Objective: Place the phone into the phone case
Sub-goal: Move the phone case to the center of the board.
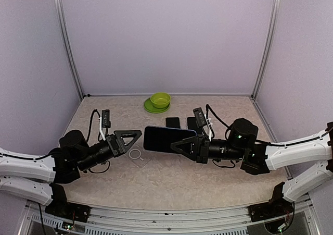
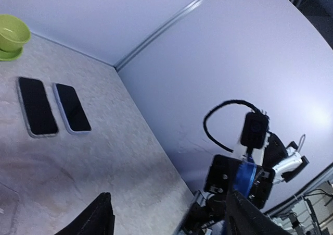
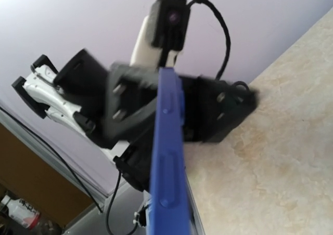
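Observation:
My right gripper [image 1: 180, 144] is shut on a blue phone [image 1: 167, 139] with a dark screen and holds it above the table, its long side level. In the right wrist view the phone [image 3: 169, 157] shows edge-on with its side buttons. A clear phone case [image 1: 138, 155] with a round ring lies flat on the table below the phone's left end; a corner of it shows in the left wrist view [image 2: 5, 209]. My left gripper [image 1: 136, 139] is open and empty, its fingertips [image 2: 105, 206] wide apart, just left of the phone's end.
Two dark phones lie side by side at the back [image 1: 173, 122] [image 1: 192, 123], also in the left wrist view [image 2: 37, 106] [image 2: 72, 107]. A green bowl [image 1: 160, 99] sits on a green plate behind them. Purple walls enclose the table.

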Robot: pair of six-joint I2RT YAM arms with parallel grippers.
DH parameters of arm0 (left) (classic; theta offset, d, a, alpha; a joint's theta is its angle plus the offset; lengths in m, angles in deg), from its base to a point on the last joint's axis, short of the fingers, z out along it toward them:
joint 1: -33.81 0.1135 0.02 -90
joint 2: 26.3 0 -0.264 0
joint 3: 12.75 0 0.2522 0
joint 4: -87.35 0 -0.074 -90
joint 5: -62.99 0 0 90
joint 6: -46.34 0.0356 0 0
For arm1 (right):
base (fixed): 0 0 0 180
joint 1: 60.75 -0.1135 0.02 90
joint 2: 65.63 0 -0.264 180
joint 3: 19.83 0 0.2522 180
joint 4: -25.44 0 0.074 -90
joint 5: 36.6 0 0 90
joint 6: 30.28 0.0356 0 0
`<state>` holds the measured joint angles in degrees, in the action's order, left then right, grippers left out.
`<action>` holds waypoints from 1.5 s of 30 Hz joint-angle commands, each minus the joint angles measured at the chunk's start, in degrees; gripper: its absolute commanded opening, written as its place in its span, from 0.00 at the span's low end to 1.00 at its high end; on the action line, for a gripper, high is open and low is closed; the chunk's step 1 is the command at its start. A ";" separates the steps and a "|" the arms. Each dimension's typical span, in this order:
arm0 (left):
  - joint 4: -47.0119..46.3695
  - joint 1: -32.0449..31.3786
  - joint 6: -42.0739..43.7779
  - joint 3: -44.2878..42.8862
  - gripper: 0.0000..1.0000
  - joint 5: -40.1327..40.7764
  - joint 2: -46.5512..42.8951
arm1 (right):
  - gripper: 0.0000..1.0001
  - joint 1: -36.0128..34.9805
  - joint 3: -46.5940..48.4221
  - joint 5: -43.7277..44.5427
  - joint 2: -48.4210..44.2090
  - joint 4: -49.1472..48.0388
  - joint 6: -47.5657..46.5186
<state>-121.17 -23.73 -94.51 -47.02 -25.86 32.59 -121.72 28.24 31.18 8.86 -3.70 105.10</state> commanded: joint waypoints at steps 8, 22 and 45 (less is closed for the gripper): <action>14.37 10.07 2.15 1.14 0.84 7.41 -4.81 | 0.00 -0.20 1.75 6.25 -2.95 7.70 -3.66; 20.51 20.94 2.73 -3.53 0.84 10.93 8.24 | 0.00 -0.27 4.89 13.48 0.46 18.69 -3.18; 14.43 28.71 8.52 -12.54 0.81 -4.78 34.72 | 0.00 -0.20 4.19 17.30 -0.87 23.81 -3.48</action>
<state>-103.16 4.77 -86.97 -58.96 -27.32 66.29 -121.75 30.86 47.25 9.59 21.77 102.39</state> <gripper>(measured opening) 0.810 0.065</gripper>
